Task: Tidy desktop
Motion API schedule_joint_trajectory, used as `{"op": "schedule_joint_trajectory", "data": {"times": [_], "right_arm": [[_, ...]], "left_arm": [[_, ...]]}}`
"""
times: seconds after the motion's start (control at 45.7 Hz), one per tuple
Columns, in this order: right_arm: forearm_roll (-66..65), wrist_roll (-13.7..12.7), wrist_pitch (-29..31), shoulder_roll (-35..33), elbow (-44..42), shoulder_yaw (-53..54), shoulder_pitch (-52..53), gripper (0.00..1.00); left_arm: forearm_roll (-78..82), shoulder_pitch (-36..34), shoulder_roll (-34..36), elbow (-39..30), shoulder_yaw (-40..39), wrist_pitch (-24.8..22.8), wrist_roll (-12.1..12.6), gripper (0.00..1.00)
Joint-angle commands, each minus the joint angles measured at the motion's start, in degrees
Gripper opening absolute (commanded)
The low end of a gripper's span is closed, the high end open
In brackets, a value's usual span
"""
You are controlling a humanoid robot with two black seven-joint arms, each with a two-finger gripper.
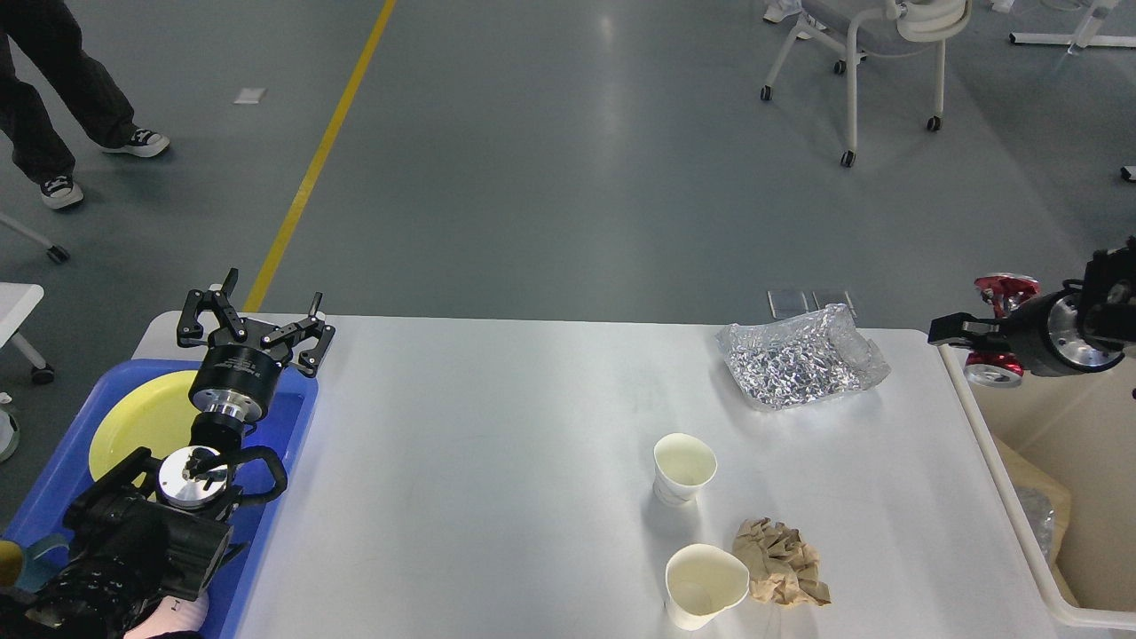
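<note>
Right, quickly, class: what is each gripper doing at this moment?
Left gripper: open, holding nothing, above the blue tray.
Right gripper: shut on a crushed red can, over the bin.
</note>
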Motion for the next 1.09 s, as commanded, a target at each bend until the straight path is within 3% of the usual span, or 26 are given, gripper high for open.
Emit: {"op": "schedule_joint_trajectory", "data": {"times": [0.0,0.284,0.569,0.591,0.613,0.635,0.678,0.7,1.072], "right_arm": [[5.5,0.0,-4.1,0.8,-14.6,2.2,-13.0,0.0],[22.2,-0.3,-4.3,11.0,-49.8,4.7,-40.5,0.0],[24.4,-0.9,-7.8,11.6,-51.3,5.8,-45.9,0.0],[24.4,-0.9,-7.8,11.5,-51.3,5.8,-46.0,0.12],[24.4,-0.8,-7.8,11.5,-51.3,5.8,-46.0,0.53],[24.4,-0.8,-7.6,11.5,-51.3,5.8,-46.0,1.0],[24.4,-0.7,-7.8,11.4,-51.2,5.7,-46.1,0.96],[24.4,-0.7,-7.7,11.4,-51.2,5.7,-46.1,1.0],[24.4,-0.8,-7.6,11.4,-51.3,5.6,-45.8,1.0]], "left_arm": [[0.0,0.0,0.0,0.0,0.0,0.0,0.0,1.0],[-0.1,0.0,0.0,0.0,0.0,0.0,0.0,1.0],[-0.1,0.0,0.0,0.0,0.0,0.0,0.0,1.0],[-0.1,0.0,-0.1,0.0,0.0,0.0,0.0,1.0],[-0.1,0.0,0.0,0.0,0.0,0.0,0.0,1.0],[-0.1,0.0,-0.1,0.0,0.0,0.0,0.0,1.0],[-0.1,0.0,0.0,0.0,0.0,0.0,0.0,1.0],[-0.1,0.0,0.0,0.0,0.0,0.0,0.0,1.0],[-0.1,0.0,0.0,0.0,0.0,0.0,0.0,1.0]]}}
